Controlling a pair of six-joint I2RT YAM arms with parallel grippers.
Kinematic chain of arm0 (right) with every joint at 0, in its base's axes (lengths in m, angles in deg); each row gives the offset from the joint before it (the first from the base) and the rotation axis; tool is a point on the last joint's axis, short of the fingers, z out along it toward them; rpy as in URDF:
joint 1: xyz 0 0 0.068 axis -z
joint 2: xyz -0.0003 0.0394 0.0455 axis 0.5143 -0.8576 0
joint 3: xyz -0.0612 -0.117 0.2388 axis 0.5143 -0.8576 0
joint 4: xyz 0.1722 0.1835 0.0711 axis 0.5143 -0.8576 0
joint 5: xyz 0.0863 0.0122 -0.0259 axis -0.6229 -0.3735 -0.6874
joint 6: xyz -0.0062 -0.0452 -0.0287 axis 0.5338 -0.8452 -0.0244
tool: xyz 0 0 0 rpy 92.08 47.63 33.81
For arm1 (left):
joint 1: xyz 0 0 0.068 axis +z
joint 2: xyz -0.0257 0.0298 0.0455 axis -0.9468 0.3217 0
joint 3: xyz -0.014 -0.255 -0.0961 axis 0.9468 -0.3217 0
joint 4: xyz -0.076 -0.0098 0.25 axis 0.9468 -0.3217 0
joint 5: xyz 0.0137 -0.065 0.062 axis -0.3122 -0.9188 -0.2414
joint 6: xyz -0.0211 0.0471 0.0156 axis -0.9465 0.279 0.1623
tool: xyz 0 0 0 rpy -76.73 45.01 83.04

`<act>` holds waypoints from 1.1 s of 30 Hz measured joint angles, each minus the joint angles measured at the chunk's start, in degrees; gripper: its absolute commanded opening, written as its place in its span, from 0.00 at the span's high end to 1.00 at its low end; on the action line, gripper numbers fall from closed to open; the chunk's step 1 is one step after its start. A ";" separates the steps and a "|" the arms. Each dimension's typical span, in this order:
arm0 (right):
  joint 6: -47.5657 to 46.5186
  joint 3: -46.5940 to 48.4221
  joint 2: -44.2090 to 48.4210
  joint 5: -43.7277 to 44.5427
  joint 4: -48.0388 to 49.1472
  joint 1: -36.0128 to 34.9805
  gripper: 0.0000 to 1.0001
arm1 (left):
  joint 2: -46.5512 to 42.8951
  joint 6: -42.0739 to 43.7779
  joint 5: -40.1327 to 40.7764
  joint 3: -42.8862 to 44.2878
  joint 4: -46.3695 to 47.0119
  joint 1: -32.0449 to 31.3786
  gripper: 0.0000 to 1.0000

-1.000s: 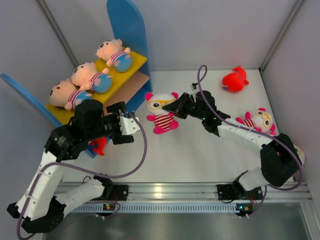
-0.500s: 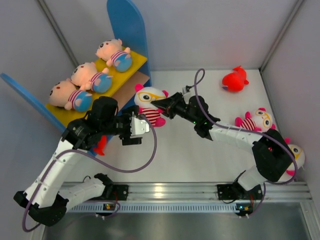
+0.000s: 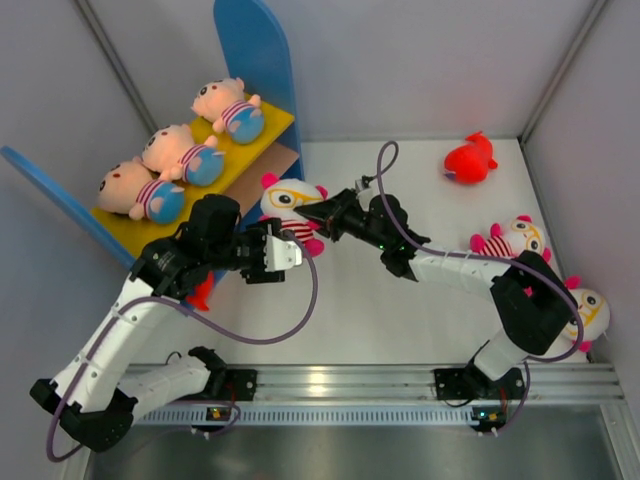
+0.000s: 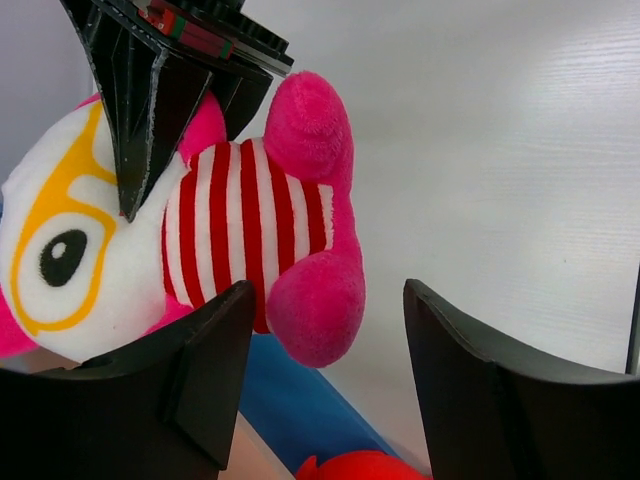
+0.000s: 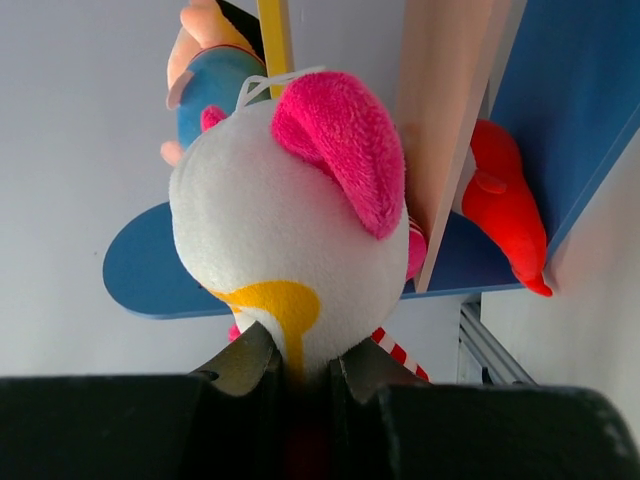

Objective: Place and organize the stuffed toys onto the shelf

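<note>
The shelf point(image 3: 258, 60) stands at the back left, with three peach-faced dolls point(image 3: 180, 155) on its yellow upper board point(image 3: 278, 122). My right gripper point(image 3: 318, 214) is shut on the head of a white-faced toy with glasses point(image 3: 288, 198) and holds it at the open end of the tan lower board point(image 3: 268, 172). In the right wrist view the toy's head point(image 5: 290, 230) fills the space above the shut gripper point(image 5: 300, 375). My left gripper point(image 3: 291, 253) is open just below the toy. In the left wrist view the toy's pink foot point(image 4: 315, 305) hangs above the gap of that gripper point(image 4: 325, 390).
A red plush point(image 3: 470, 160) lies at the back right. Two more white-faced toys point(image 3: 512, 240) point(image 3: 586, 315) lie by the right wall. Another red plush point(image 3: 200, 292) sits low under the shelf, also in the right wrist view point(image 5: 505, 215). Grey walls enclose the table.
My right gripper has carried the white-faced toy left, up to the shelf's lower board. My left gripper has swung right and come in under the toy.
</note>
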 measured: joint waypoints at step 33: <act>-32.15 1.03 13.57 12.74 -25.81 7.98 0.36 | -0.48 -15.93 30.99 -12.20 25.07 1.57 1.00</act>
